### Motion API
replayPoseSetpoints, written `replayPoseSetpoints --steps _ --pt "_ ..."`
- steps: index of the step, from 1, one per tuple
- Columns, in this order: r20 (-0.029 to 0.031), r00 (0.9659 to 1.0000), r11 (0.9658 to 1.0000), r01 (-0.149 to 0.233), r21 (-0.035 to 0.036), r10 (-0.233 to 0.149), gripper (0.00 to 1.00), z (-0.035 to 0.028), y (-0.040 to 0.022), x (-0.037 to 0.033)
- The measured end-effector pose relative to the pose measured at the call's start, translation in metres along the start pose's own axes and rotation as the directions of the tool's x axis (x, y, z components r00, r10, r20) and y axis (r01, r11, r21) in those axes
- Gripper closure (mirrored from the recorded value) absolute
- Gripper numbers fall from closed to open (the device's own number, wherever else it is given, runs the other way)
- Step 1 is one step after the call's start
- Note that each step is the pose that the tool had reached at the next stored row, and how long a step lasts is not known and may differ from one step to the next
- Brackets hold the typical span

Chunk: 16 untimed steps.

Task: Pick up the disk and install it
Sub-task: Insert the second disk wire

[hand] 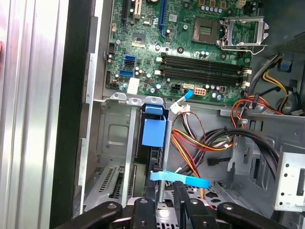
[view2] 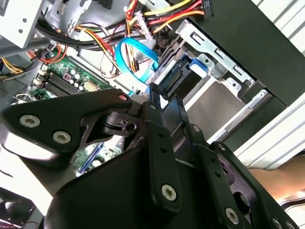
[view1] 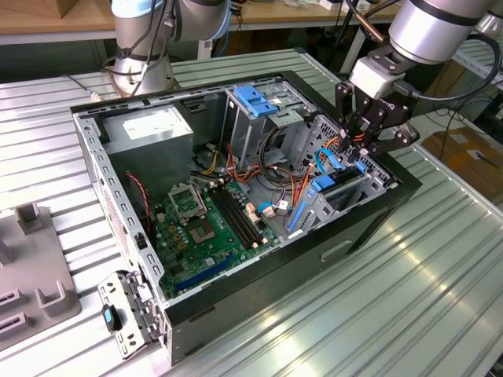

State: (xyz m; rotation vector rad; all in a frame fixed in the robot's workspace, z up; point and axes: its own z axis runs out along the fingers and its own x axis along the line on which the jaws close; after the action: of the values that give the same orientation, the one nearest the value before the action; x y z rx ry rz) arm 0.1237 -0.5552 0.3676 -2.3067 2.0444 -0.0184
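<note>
Sitting on edge in the case bay, disk (hand: pixel 154 133) just beyond the jaws.

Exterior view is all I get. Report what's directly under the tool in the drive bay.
Observer: In the first wrist view, the disk stands on edge in the bay, its blue rail frame facing the camera, just beyond the tool.
Operator: Give me the cables near it.
Observer: In the first wrist view, a bundle of orange, yellow and black wires runs right beside the disk, on the side away from the case wall.
Operator: Check the second wrist view too.
Observer: There a blue flat cable loops just past the tool's tip.
</note>
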Motion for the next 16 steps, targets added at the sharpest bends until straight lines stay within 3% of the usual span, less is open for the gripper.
replayPoseSetpoints --steps 12,16 --pt "0.0016 0.9996 0.9996 0.029 -0.0008 -0.029 0.7 0.0013 -0.0219 -0.0057" --pt "0.0018 0.9994 0.9994 0.035 -0.001 -0.035 0.7 0.0014 -0.0244 -0.0061"
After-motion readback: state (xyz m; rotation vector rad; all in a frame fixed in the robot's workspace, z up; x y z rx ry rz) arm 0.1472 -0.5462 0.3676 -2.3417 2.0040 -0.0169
